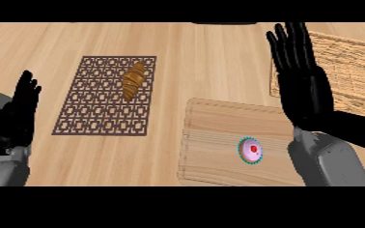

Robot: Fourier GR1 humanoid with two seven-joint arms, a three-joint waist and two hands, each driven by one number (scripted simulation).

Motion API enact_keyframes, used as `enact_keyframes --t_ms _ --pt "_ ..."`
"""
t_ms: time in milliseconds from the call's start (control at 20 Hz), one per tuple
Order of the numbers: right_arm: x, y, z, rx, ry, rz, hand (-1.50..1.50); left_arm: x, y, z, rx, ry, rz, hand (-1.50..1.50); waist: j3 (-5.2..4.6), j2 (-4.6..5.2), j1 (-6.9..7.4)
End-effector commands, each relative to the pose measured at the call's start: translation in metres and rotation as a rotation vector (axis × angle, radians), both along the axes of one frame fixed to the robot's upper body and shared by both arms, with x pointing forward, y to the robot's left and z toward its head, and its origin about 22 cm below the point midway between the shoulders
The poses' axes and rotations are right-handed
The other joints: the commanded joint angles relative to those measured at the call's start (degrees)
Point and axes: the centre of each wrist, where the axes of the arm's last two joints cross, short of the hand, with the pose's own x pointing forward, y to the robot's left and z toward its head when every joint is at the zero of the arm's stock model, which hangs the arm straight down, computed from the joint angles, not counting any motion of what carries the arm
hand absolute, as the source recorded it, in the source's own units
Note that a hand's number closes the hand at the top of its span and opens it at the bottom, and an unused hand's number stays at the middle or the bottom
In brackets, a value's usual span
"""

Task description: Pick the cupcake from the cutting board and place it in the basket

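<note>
On the cutting board (214, 145) sits the cupcake (250, 150). Right hand (303, 77) hovers spread beside the basket (342, 67). Left hand (21, 108) rests open at the left edge.

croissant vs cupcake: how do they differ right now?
The croissant is long and golden brown; the cupcake is round, with a teal rim and a red dot on top. The croissant lies on the dark patterned mat, the cupcake on the wooden cutting board. Neither hand touches either.

The right hand (303, 84) is covering part of the basket (342, 65), which is also running off the right edge. The board (214, 140) is being cropped below.
</note>
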Motion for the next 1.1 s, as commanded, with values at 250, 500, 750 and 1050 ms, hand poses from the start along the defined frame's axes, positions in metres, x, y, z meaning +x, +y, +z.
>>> enact_keyframes --t_ms 250,500,750,1050 --pt "0.018 0.004 -0.012 -0.063 0.107 0.262 1.5 -0.051 -0.051 -0.083 -0.208 0.43 -0.189 0.0 -0.59 0.77 -0.11" --pt "-0.045 0.094 -0.051 -0.345 0.034 0.425 -1.5 -0.069 -0.053 -0.085 -0.2 0.479 -0.215 0.0 -0.64 -0.31 -0.39" --pt "-0.058 0.1 -0.055 -0.587 0.093 0.207 -1.5 -0.07 -0.048 -0.079 -0.223 0.5 -0.195 0.0 -0.71 -0.63 -1.6" --pt "-0.014 0.024 0.006 -1.075 0.043 -0.154 -1.5 -0.072 -0.04 -0.084 -0.209 0.515 -0.152 0.0 -1.0 -1.24 -4.07"
